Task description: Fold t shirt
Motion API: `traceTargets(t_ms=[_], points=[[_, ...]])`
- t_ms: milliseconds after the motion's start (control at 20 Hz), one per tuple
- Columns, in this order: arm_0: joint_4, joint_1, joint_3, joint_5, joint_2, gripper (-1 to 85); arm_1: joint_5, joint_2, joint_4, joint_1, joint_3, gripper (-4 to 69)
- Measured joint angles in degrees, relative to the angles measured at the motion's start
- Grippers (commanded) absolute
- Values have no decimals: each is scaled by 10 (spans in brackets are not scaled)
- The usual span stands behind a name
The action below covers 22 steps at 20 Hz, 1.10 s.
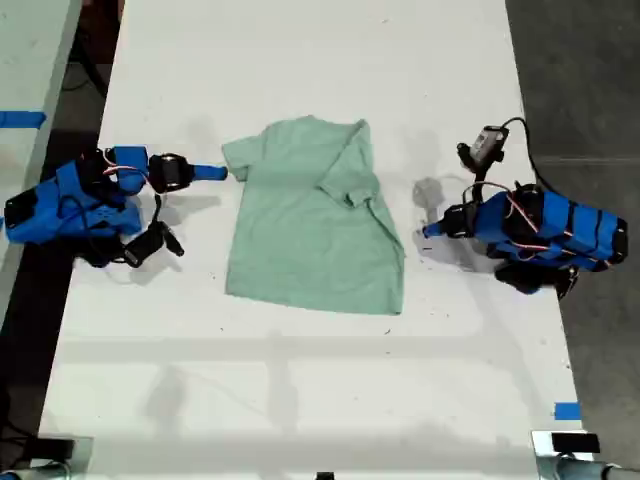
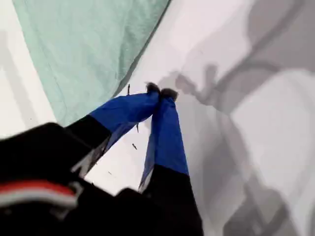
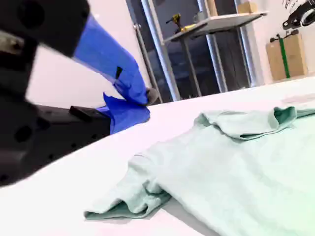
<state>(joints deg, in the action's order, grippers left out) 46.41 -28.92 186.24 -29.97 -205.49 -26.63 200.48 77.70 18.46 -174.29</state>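
**One side folded in, the rest of the shirt still to do**

The t shirt (image 1: pixel 315 225) lies flat near the middle of the white worktop (image 1: pixel 300 380), between my two arms. Judging by how it lies, the fold has begun but is far from finished. On the exterior view's right the sleeve side has been turned inward, making a diagonal flap that runs from the collar area down toward the hem. On the exterior view's left the short sleeve still sticks out unfolded, and the body remains at full length, with the hem unturned and a few wrinkles across the cloth.

My first claw (image 2: pixel 161 92) hangs over bare worktop just beside the shirt's edge on the exterior view's right. Its blue tips meet, pinched together with nothing between them; the cloth lies near but apart from it.

My second claw (image 3: pixel 142 101) sits low at the exterior view's left, close to the protruding sleeve. Its tips look nearly together and no cloth is caught in them, though the view along it is too oblique to be sure there is no small gap.

What seems left: bring the remaining sleeve side inward to match the first, then fold the length of the shirt over itself. Neither claw holds the cloth at this moment, so a fresh grasp would be needed first.
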Motion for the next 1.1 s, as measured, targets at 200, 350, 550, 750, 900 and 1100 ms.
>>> traceTargets(t_ms=[200,350,550,750,900,1100], points=[[78,-18,-69,119,134,10,33,0,30,-2,0,-20],[114,-25,-210,145,353,13,33,0,31,-2,0,-20],[216,-126,-445,93,599,214,33,0,31,-4,0,-20],[232,-228,-598,-1,802,334,33,0,31,-9,0,-19],[208,-258,-664,-35,916,330,33,0,31,-11,0,-19],[177,-283,-738,-54,1084,151,33,0,31,-11,0,-19]])
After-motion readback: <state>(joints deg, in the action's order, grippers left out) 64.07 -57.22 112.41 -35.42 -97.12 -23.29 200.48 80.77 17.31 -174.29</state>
